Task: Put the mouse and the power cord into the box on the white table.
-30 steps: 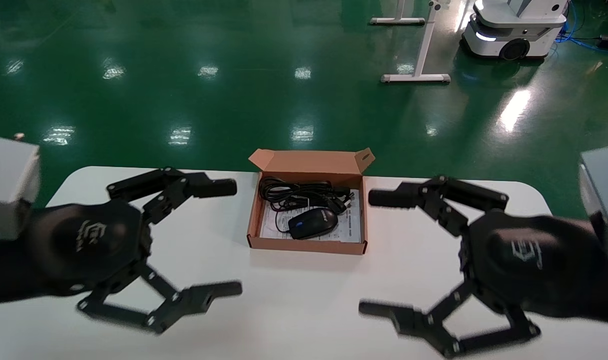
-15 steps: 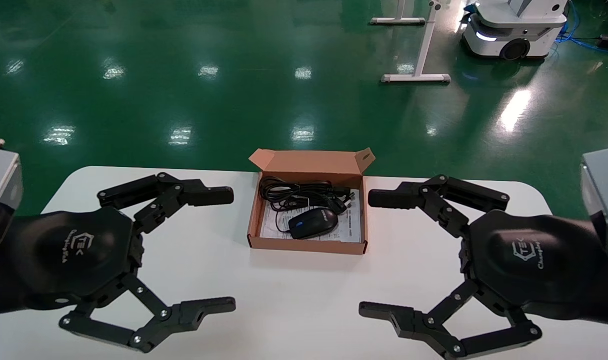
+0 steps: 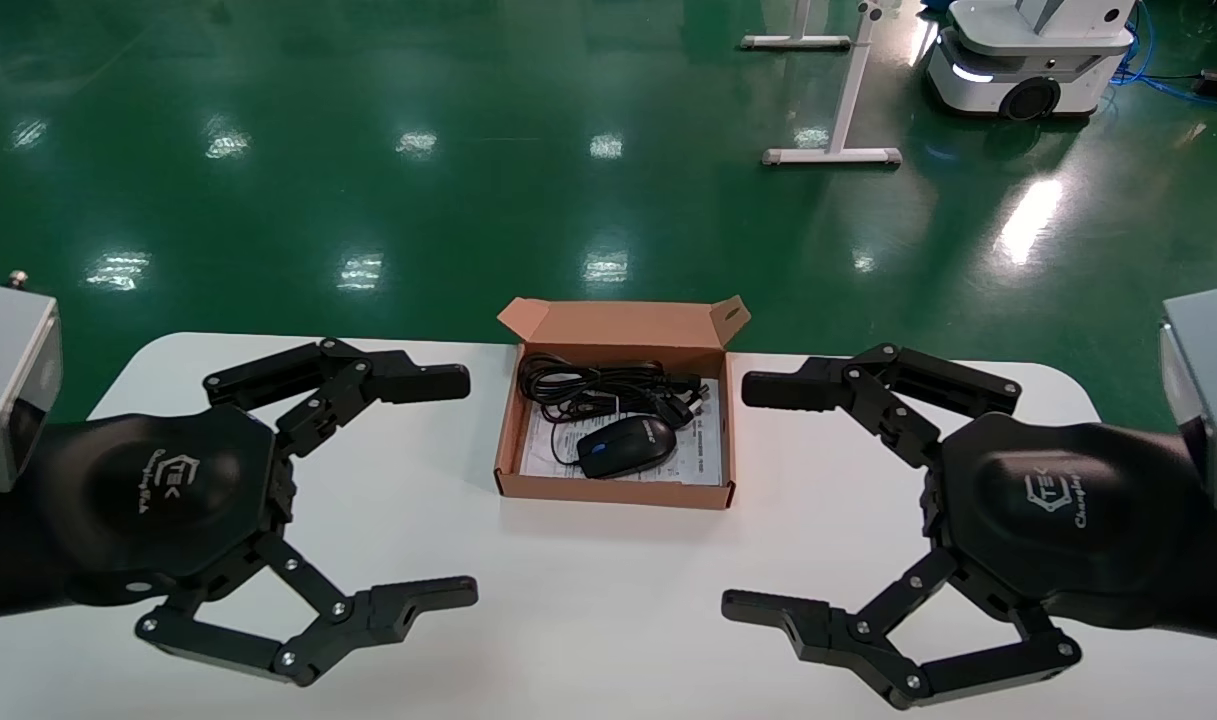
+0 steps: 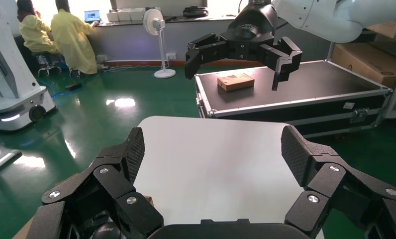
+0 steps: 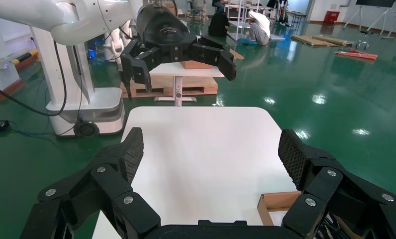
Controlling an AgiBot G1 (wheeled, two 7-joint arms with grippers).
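Note:
The brown cardboard box (image 3: 616, 497) stands open at the middle of the white table (image 3: 568, 610), its flap lid raised at the far side. Inside it lie the black mouse (image 3: 626, 445), near the front, and the coiled power cord (image 3: 593, 385) behind it, both on a white printed sheet. My left gripper (image 3: 465, 487) hovers open to the left of the box, holding nothing. My right gripper (image 3: 739, 497) hovers open to the box's right, also holding nothing. In the right wrist view a corner of the box (image 5: 275, 199) shows beside one finger.
Green floor lies beyond the table's far edge. A white mobile robot base (image 3: 1028, 60) and a white stand's legs (image 3: 838, 150) are far back on the right. A black flight case (image 4: 295, 94) stands on the floor past the table's right end.
Both open grippers have only wobbled slightly in place; the left one dipped toward me and rose back a little. The mouse, cord and box have not moved.

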